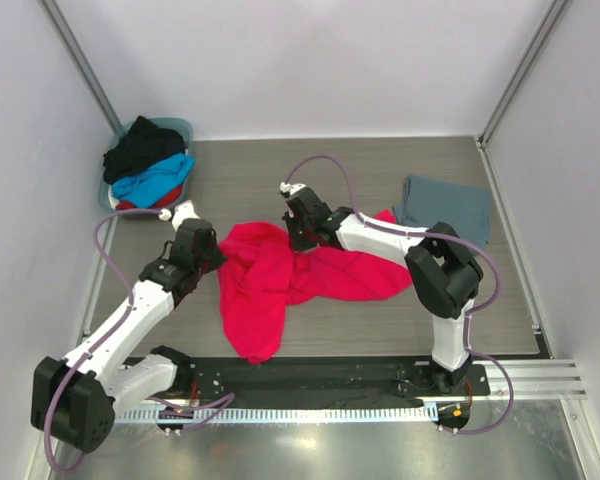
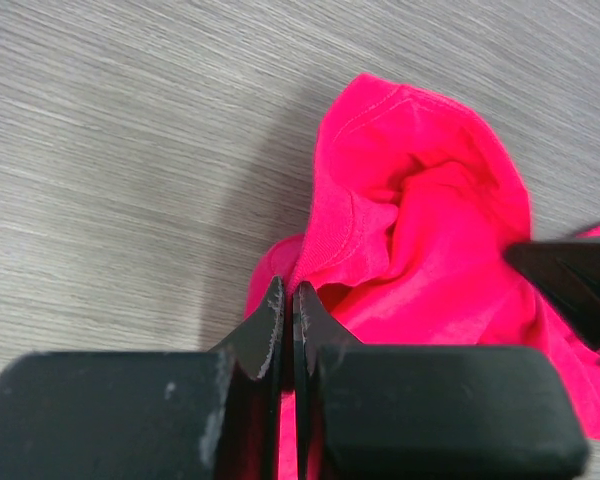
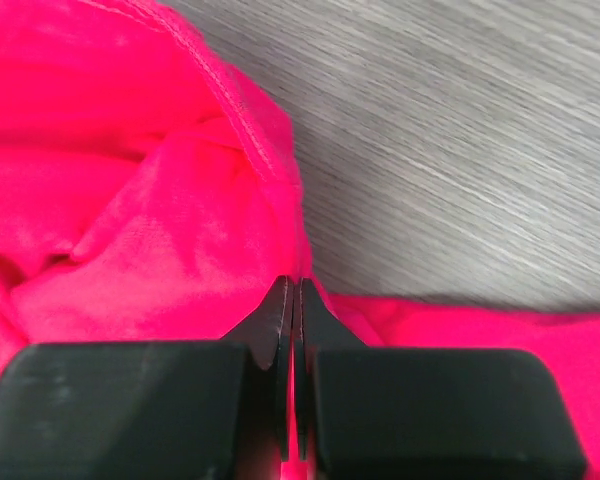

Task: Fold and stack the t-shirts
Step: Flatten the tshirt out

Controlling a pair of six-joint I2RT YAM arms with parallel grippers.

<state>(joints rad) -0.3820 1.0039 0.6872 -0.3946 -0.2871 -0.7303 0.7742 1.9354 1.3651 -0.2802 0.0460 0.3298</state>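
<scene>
No text, label, brand mark, number or sign is legible in any view, neither on the red-pink t-shirt nor on the grey wood-grain counter.

red-pink t-shirt, grey-blue t-shirt, teal basket

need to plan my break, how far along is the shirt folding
Looks done: the grey-blue t-shirt lies folded flat at the far right. In hand: the red-pink t-shirt is crumpled mid-table, with the left pincer and right pincer both shut on its cloth. Left: a black shirt, a blue shirt and a red shirt heaped in the basket.
</scene>
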